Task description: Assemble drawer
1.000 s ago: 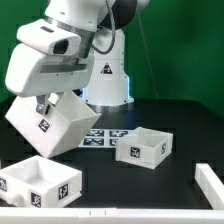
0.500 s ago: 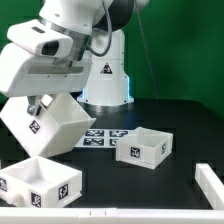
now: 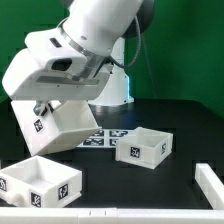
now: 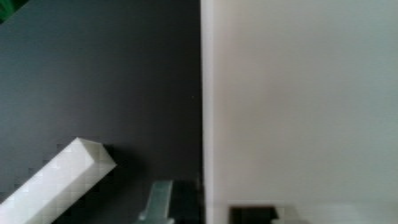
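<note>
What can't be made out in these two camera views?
Marker board: exterior view, partly behind the casing.
Black finger pad by the casing: wrist view, cut off by the frame edge, blurred.
White part: exterior view's right edge cuts it off.
Tags on the near tray: exterior view, too small to read.

The casing (image 3: 65, 125), the near tray (image 3: 40, 180) and the far tray (image 3: 143, 150) look like smooth white plastic with a faint sheen; their tags are matt black-and-white print. The arm (image 3: 95, 35) is glossy white plastic. The table (image 3: 190, 130) is matt black. The marker board (image 3: 100, 138) looks flat and paper-like.
</note>
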Available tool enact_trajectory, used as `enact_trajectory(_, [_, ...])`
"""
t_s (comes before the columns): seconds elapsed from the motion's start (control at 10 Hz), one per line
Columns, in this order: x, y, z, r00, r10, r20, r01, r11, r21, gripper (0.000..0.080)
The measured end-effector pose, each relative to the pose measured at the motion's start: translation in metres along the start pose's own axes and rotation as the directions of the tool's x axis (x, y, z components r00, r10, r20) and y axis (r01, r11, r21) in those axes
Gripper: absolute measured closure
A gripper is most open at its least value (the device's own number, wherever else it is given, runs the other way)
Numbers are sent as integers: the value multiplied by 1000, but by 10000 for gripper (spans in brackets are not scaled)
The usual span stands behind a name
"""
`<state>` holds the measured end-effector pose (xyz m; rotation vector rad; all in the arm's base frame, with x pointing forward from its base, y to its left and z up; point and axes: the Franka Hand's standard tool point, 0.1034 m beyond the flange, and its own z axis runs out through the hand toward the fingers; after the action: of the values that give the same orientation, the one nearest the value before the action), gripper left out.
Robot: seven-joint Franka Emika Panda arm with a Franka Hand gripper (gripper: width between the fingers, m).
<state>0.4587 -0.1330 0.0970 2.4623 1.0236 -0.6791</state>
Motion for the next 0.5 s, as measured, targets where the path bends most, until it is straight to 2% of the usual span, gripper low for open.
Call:
enact_trajectory(0.2, [-2, 1, 3, 985, 14, 172, -17, 1000, 16, 734])
enact_trajectory(0.3, [-1, 3, 5, 954, 42, 295, -47, 999, 9, 734])
enact_trajectory(0.5, [9, -3, 17, 911, 24, 412, -28, 1000, 4, 734])
